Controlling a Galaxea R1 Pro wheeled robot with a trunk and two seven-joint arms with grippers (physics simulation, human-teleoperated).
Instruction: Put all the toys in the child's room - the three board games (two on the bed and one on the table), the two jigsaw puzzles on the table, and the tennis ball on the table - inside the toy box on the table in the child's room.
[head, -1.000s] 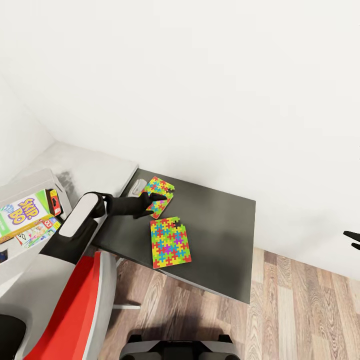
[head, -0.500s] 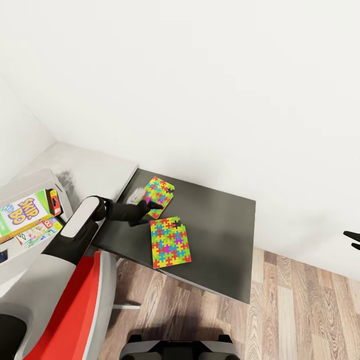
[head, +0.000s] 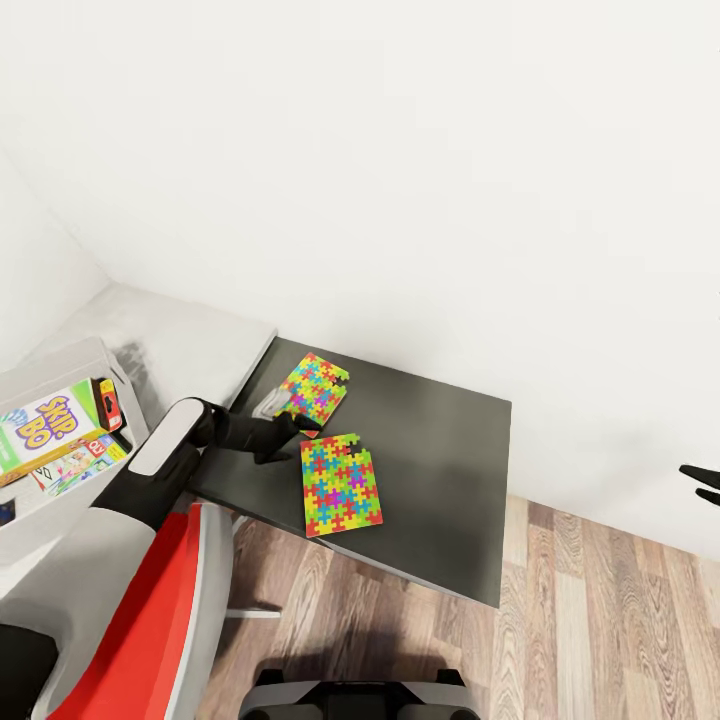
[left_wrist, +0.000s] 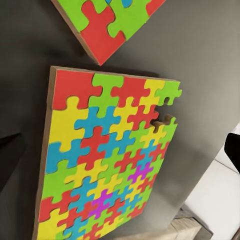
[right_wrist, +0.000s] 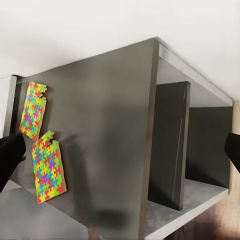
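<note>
Left arm: your left arm reaches forward and to the right from the shoulder, its white-shelled forearm leading into a black wrist that lies low over the near-left part of the dark grey table (head: 440, 440).
Left gripper: the left gripper (head: 290, 432) sits just over the tabletop, in the gap between the two jigsaw puzzles. You cannot tell from these views whether its fingers are spread or closed; they grip nothing visible.
Far jigsaw puzzle: the far jigsaw puzzle (head: 315, 387) lies flat near the table's back-left corner, just beyond your fingertips; only one corner of it shows in the left wrist view (left_wrist: 102, 22).
Near jigsaw puzzle: the near jigsaw puzzle (head: 341, 484) lies flat beside the gripper, towards the front edge, with a piece missing at one corner (left_wrist: 102, 160).
Right gripper: the right gripper (head: 703, 482) hangs at the far right edge of the head view, well apart from the table; its finger state is unclear.
Toy box: the light grey toy box (head: 60, 365) stands at your left, holding the SKIP BO board game (head: 42, 425) and another game box (head: 78, 462).
</note>
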